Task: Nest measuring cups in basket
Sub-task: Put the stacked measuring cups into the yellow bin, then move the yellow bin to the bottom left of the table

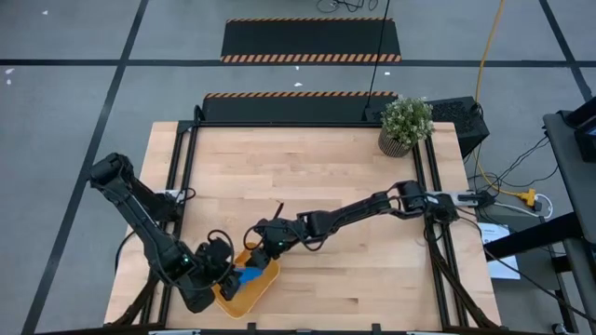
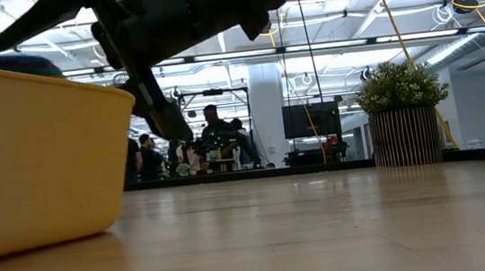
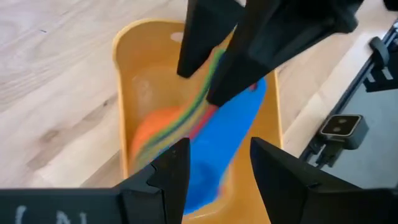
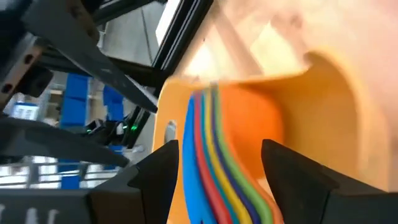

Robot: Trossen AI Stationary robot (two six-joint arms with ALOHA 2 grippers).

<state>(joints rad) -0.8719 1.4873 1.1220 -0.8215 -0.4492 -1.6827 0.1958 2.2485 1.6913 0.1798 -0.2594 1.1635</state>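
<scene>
The yellow-orange basket (image 1: 233, 298) (image 2: 37, 157) sits at the table's near edge, left of centre. The measuring cups (image 1: 250, 276) (image 3: 217, 143) lie nested inside it: orange, green, yellow, red and blue, with their handles fanned together (image 4: 214, 155). My right gripper (image 1: 264, 249) (image 4: 221, 186) reaches in from the basket's far right side and is part open around the stack. My left gripper (image 1: 225, 270) (image 3: 214, 180) is open at the basket's left side, its fingers standing either side of the blue cup without visibly touching it. My right gripper has the stacked handles of the measuring cups (image 3: 211, 74) between its two open fingers (image 3: 193, 50), which lie across the handles. It comes slanting down from the table's far right. The bowls rest inside the basket, the orange one against its floor (image 4: 255, 118).
A potted plant (image 1: 406, 123) (image 2: 402, 110) stands at the table's far right corner. Bare wood stretches across the middle and right of the table (image 1: 372, 270). People (image 2: 216, 138) are in the room far behind the table. Both grippers are mostly above the basket's rim.
</scene>
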